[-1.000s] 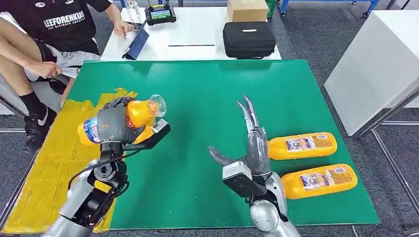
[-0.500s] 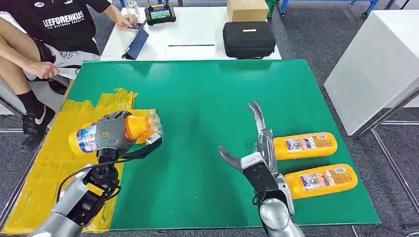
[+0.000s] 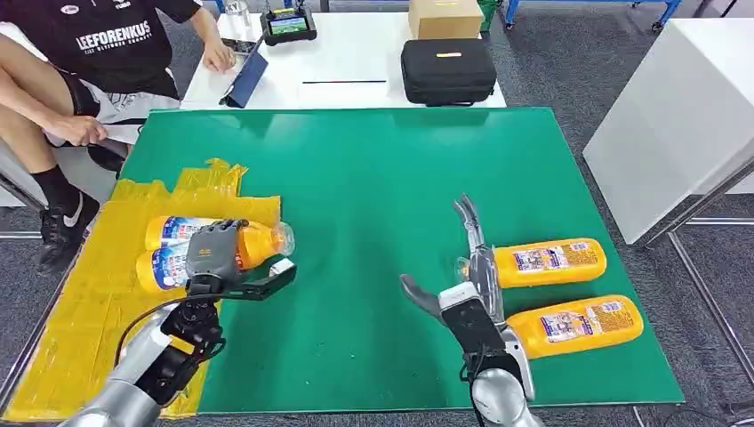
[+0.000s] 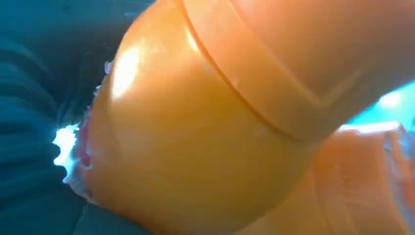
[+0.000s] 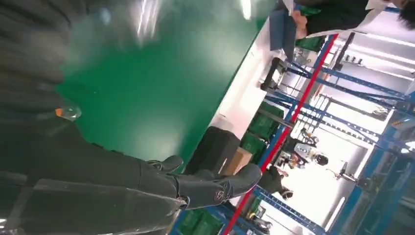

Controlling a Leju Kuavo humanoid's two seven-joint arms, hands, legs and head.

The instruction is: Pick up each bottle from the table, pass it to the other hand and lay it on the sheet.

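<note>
Our left hand [image 3: 212, 253] grips an orange bottle [image 3: 244, 245] low over the yellow sheet [image 3: 98, 294], just beside another bottle [image 3: 173, 229] lying beyond it. We see our right hand [image 3: 462, 267] spread and holding nothing, two bottles [image 3: 549, 261] [image 3: 578, 325] lying just right of it.

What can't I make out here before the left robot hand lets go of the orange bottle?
- Whether the held orange plastic bottle touches the crinkled yellow plastic sheet: head view, left robot hand covers it; left wrist view blurred.
- Second orange bottle on the sheet: partly hidden behind the held one.
- Right robot hand fingertips: blurred in right wrist view.
</note>
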